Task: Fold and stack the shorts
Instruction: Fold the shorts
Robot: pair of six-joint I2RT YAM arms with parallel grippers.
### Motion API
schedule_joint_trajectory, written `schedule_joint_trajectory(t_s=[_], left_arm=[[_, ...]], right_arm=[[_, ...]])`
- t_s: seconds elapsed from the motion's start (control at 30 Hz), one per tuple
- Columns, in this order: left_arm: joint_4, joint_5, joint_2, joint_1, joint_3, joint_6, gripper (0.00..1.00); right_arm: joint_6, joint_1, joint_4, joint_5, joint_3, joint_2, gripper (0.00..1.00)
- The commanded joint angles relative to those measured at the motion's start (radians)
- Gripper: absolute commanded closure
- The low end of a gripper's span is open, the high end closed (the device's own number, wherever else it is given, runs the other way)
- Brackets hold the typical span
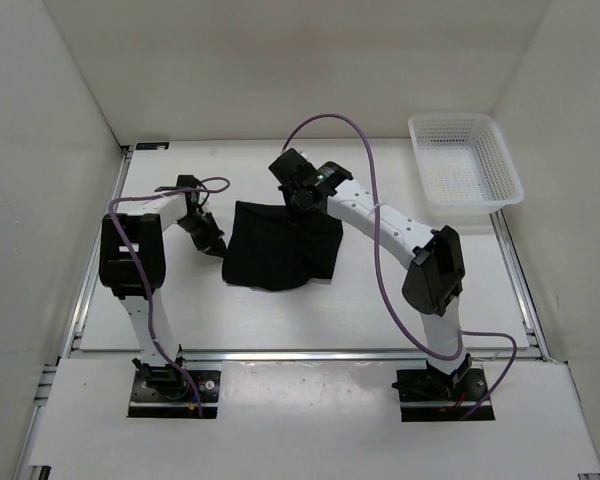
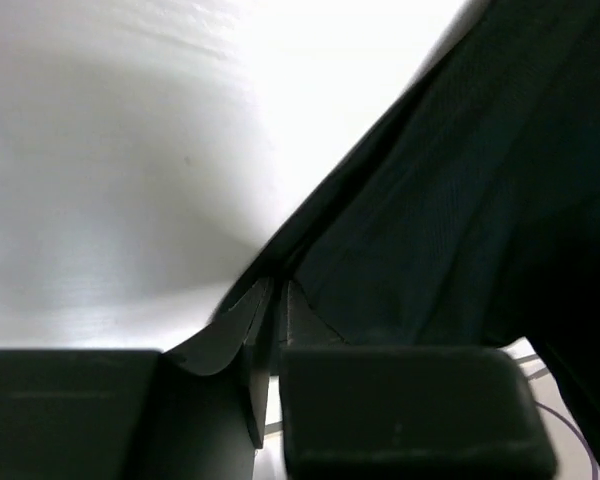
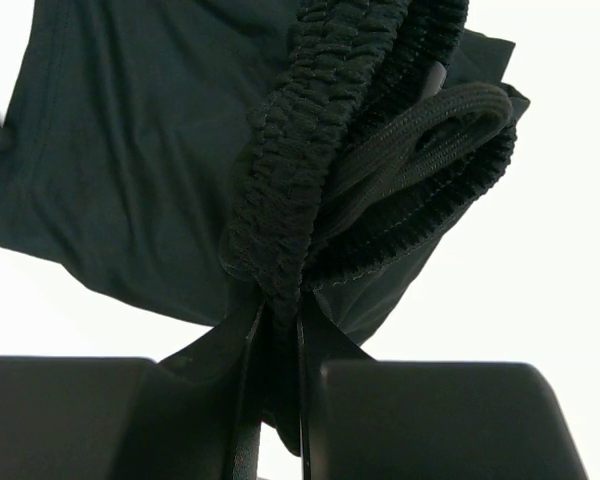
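Firmly, left claw [image 1: 215, 243] and right claw [image 1: 298, 205] pinch shorts' [image 1: 275, 255] edges, basket [image 1: 470, 200] apart.

Bright diffuse overhead light, soft shadows, wrist backgrounds blown out, shorts [image 2: 460, 200] softly blurred

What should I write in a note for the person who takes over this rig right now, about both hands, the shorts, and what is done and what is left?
Left hand: shut, and it seems to pinch the left edge of the black shorts.
Right hand: shut on the gathered waistband, which is bunched double.
Shorts: mid-table, held at both points, bunched and not laid flat.
White mesh basket: far right corner, apart from the shorts.
Done: both grips are taken, and the shorts look partly folded.
Left: finish the fold, lay it flat, release, stack.
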Motion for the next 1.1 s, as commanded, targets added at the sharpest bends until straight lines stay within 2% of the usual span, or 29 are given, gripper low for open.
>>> schedule_joint_trajectory(t_s=[0.0,0.2,0.4,0.67,0.77,0.8,0.83,0.87,0.93,0.97,1.0,1.03,1.07], left_arm=[[-0.006,-0.003,0.032,-0.002,0.036,0.027,0.82],[-0.006,-0.021,0.051,-0.002,0.036,0.027,0.87],[-0.006,-0.032,0.051,0.009,0.027,0.027,0.89],[-0.006,-0.032,0.051,0.029,0.007,0.027,0.89],[-0.006,-0.032,0.032,0.047,-0.004,0.027,0.89],[-0.006,-0.032,0.019,0.048,-0.004,0.036,0.86],[-0.006,-0.032,0.009,0.073,-0.013,0.036,0.8],[-0.006,-0.021,-0.015,0.084,-0.013,0.047,0.61],[-0.023,0.006,-0.043,0.125,-0.013,0.061,0.4],[-0.055,0.007,-0.058,0.139,0.002,0.077,0.33],[-0.073,0.007,-0.09,0.152,0.013,0.078,0.21],[-0.092,-0.009,-0.107,0.178,0.025,0.09,0.17],[-0.107,-0.009,-0.126,0.192,0.047,0.09,0.17]], right_arm=[[-0.025,0.018,0.004,0.014,0.077,0.017,0.99],[-0.034,0.036,-0.005,-0.015,0.175,0.073,0.99],[-0.043,0.058,-0.014,-0.046,0.282,0.155,0.99],[-0.054,0.077,-0.014,-0.123,0.465,0.285,0.99],[-0.065,0.087,0.025,-0.189,0.477,0.319,0.99],[-0.065,0.087,0.053,-0.215,0.477,0.319,0.99],[-0.065,0.087,0.067,-0.239,0.477,0.331,0.96],[-0.065,0.087,0.085,-0.312,0.477,0.331,0.7],[-0.074,0.087,0.14,-0.394,0.451,0.331,0.27],[-0.074,0.087,0.16,-0.431,0.438,0.314,0.03],[-0.088,0.087,0.182,-0.501,0.395,0.299,0.0],[-0.104,0.087,0.238,-0.541,0.363,0.256,0.0],[-0.114,0.087,0.265,-0.567,0.329,0.229,0.0]])
